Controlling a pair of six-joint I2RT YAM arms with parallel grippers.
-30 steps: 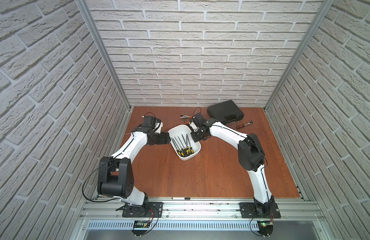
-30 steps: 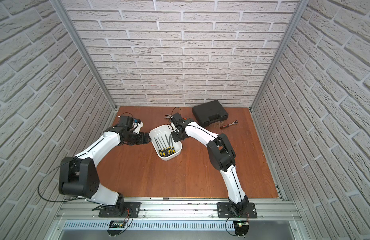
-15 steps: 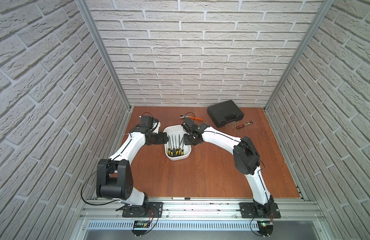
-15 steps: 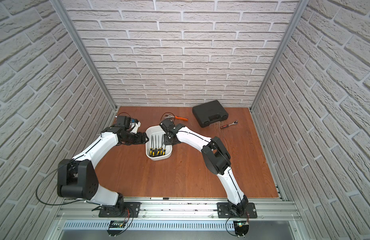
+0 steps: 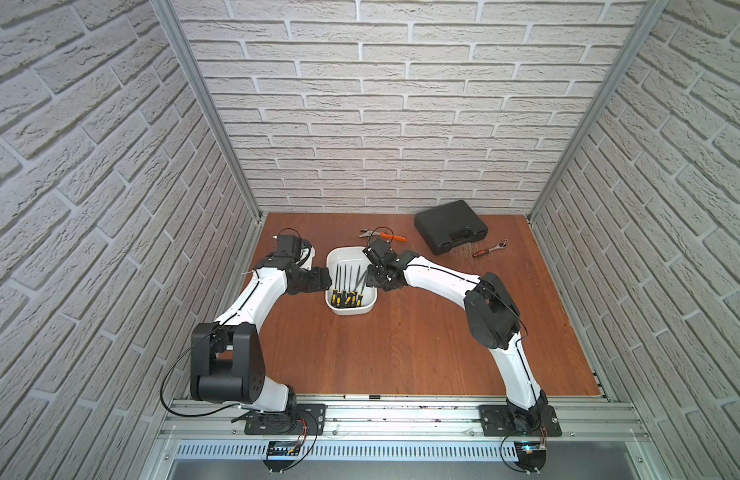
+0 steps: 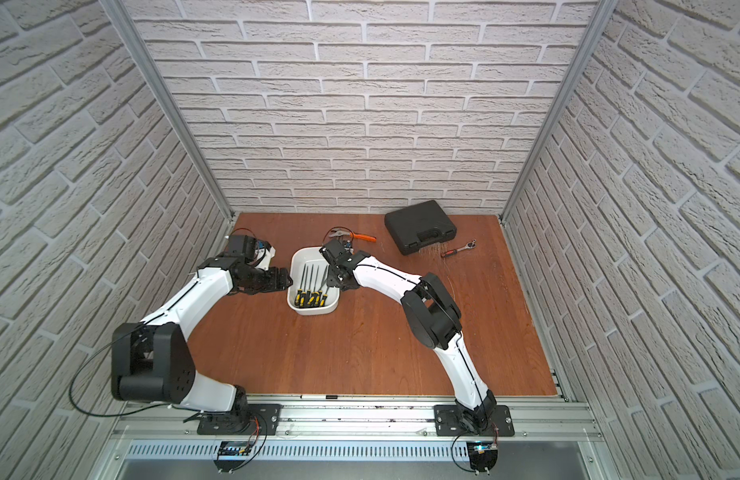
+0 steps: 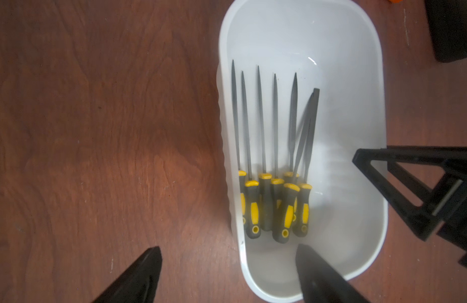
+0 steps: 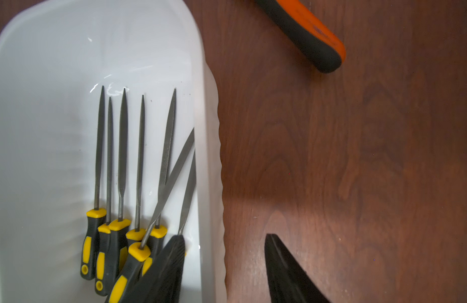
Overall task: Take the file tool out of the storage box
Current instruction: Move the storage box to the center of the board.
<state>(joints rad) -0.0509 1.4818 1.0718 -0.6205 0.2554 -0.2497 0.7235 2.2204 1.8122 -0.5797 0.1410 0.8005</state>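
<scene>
The right tool (image 8: 224, 236) is open and holds nothing. One finger hangs over the inside of the storage box (image 8: 56, 52), above the handles, and the other over the desk (image 8: 358, 157), with the box's long wall in the gap. The left tool (image 7: 228, 248) is spread wider, also empty, and straddles the opposite long wall.

The white, lidless box sits on the desk between the two arms in both top views (image 5: 347, 255) (image 6: 308, 254). The files (image 7: 253, 210) all lie on its floor, side by side, with handles toward the arm bases. One of those near the right arm slants across a neighbour. They have slim grey blades tapering to points, and black handles with yellow collars and grip patches.

Behind the box lie orange-handled pliers (image 5: 395, 237), a black case (image 5: 450, 226) and a ratchet (image 5: 489, 247).
</scene>
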